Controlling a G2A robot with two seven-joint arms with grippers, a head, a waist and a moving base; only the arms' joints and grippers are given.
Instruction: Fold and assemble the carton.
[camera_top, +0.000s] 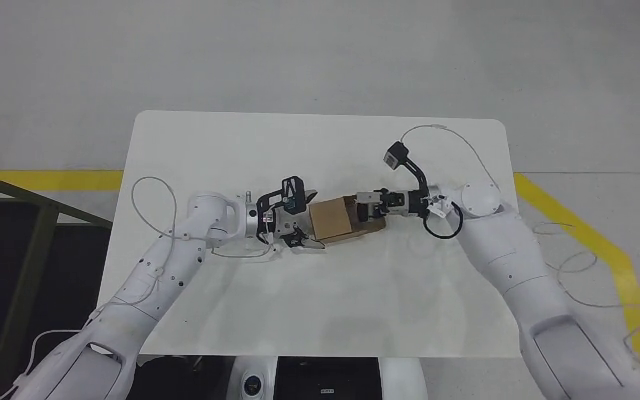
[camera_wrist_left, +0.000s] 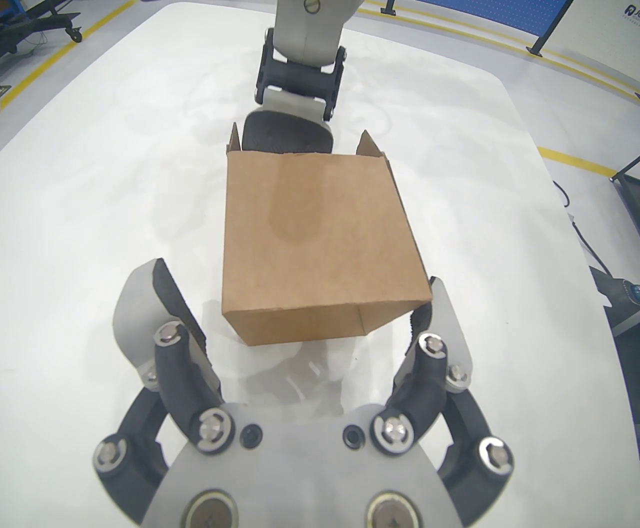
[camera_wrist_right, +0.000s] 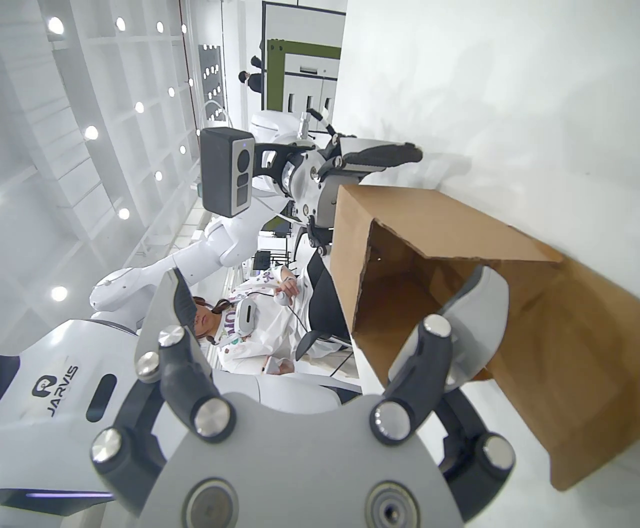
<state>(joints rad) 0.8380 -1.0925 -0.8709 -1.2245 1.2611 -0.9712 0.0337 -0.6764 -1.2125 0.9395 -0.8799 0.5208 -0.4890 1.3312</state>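
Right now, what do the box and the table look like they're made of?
Box: plain brown cardboard, matte and unprinted, with raw, slightly ragged cut edges at the open end; a faint dark patch marks its top panel. Table: white, smooth, slightly glossy top, since it faintly mirrors the box; laminate or painted board, I cannot tell which.

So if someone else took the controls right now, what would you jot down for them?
Left gripper: open, with a finger on either side of the carton at its near end.
Right gripper: open, one finger inside the carton's open end, the other outside.
Carton: lying on its side in the middle of the table, between the two grippers.
Done: it is opened out into a box shape.
To do: the flaps at the right gripper's end stand unfolded; fold and close them.
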